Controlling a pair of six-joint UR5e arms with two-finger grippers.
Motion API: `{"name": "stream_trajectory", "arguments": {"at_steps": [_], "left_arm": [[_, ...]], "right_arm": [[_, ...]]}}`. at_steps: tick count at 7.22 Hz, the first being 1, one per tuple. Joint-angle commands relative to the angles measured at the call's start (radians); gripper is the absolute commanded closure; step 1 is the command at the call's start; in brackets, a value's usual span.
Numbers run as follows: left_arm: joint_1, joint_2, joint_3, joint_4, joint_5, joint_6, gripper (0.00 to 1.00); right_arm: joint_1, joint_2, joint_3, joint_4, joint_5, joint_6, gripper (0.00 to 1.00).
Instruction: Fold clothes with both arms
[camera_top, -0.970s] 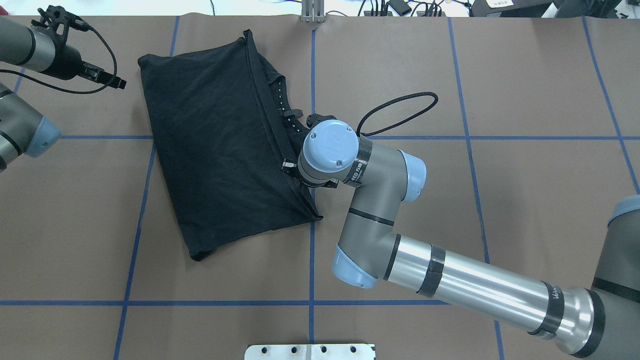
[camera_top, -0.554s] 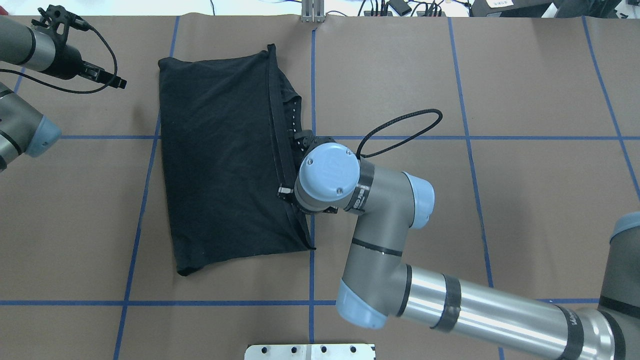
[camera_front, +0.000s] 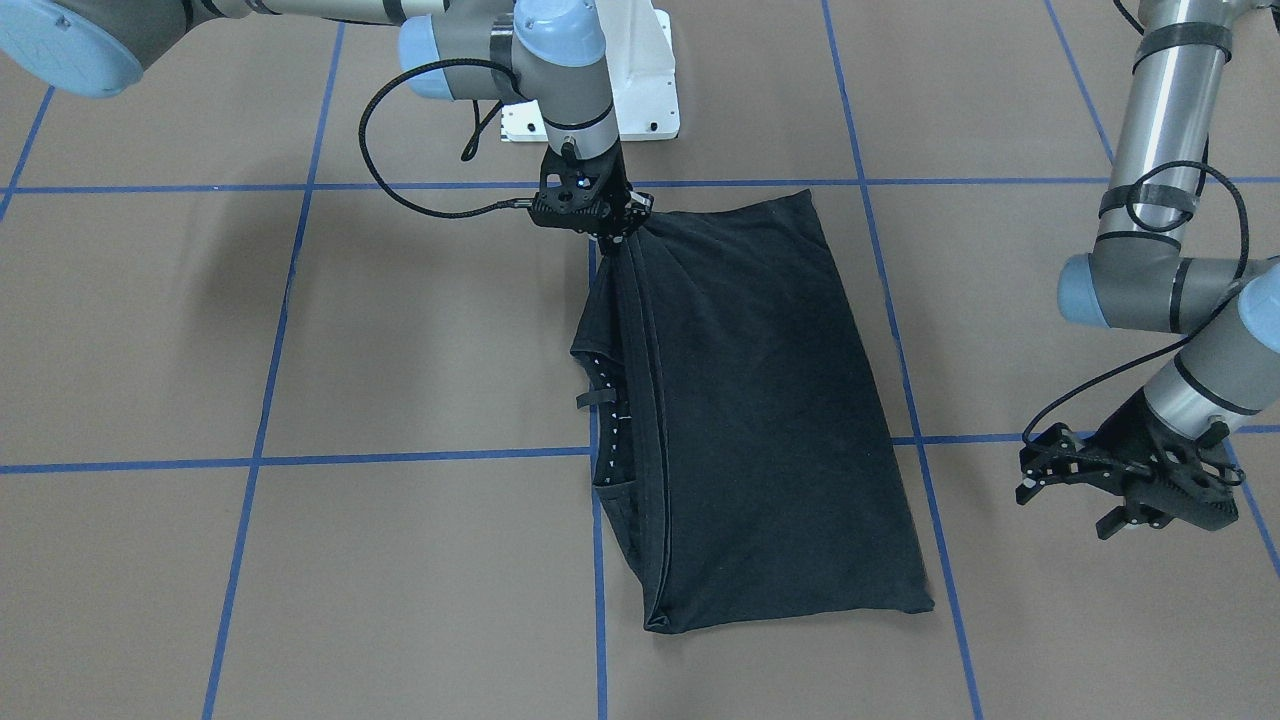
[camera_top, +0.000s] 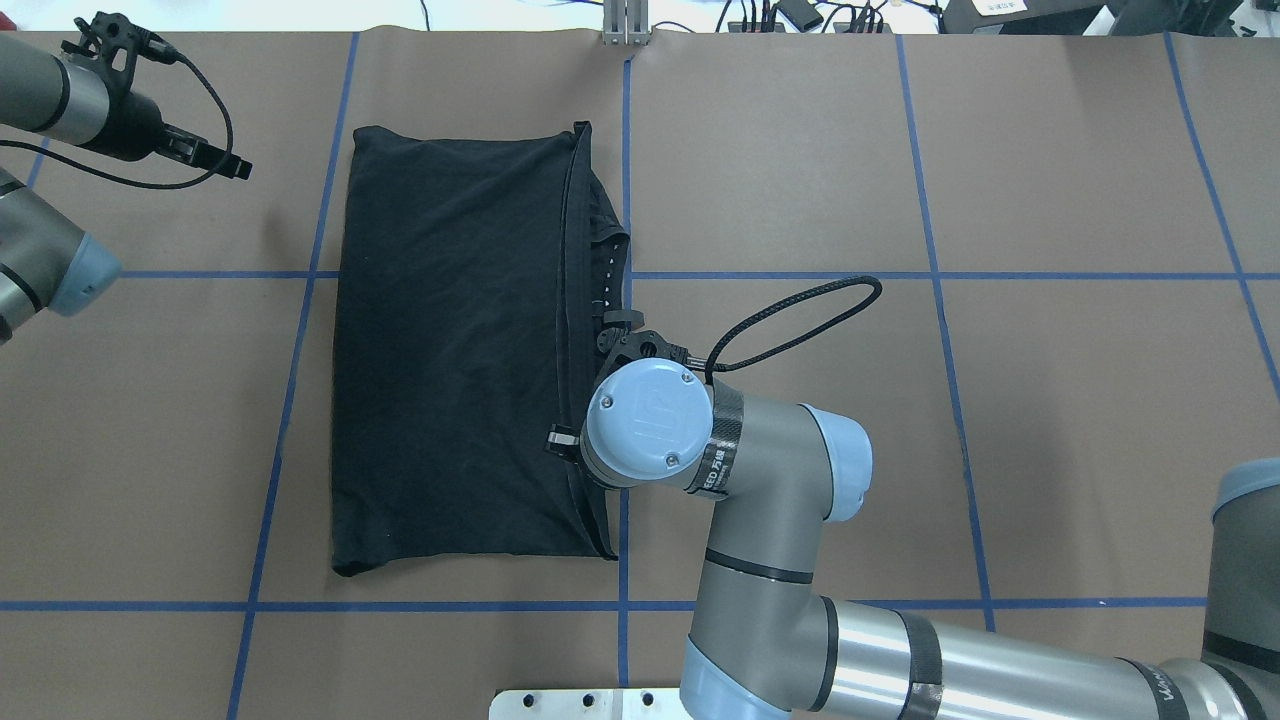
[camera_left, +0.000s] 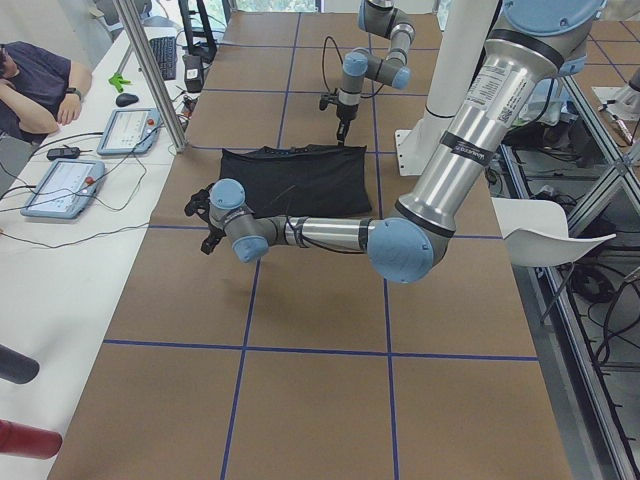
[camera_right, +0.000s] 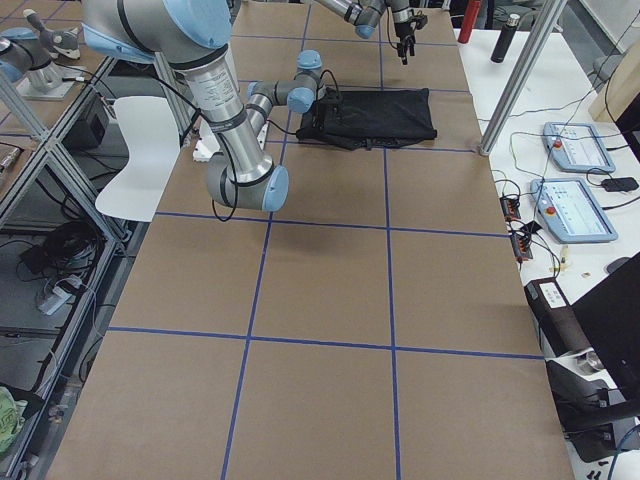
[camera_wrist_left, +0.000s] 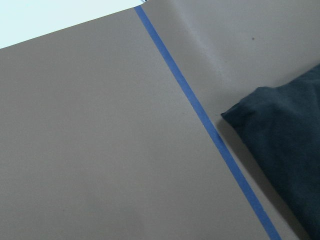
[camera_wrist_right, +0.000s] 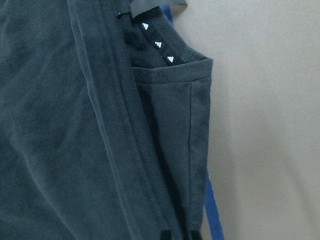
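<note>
Black right gripper (camera_front: 617, 228) is pinched shut on the layered edge of the black short-sleeved cotton T-shirt (camera_top: 450, 350), which lies part-folded left of centre in the overhead view; judged step: squaring up, next a release and cross-fold. Black left gripper (camera_top: 238, 167), upper left, holds nothing; it is wide open. Brown table covering (camera_top: 900, 400) with blue tape grid; white operators' bench (camera_left: 60, 270) alongside.
</note>
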Motion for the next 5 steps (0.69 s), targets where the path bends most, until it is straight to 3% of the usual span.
{"name": "stream_trajectory", "arguments": {"at_steps": [1, 3, 5], "left_arm": [[0.000, 0.001, -0.001, -0.001, -0.001, 0.000, 0.00], [0.000, 0.001, -0.003, -0.001, -0.001, 0.000, 0.00], [0.000, 0.001, -0.001, -0.001, -0.001, 0.000, 0.00]], "right_arm": [[0.037, -0.001, -0.009, -0.023, 0.002, -0.022, 0.00], [0.048, 0.021, -0.029, -0.050, -0.004, -0.096, 0.00], [0.042, 0.122, -0.130, -0.085, 0.006, -0.195, 0.00]]}}
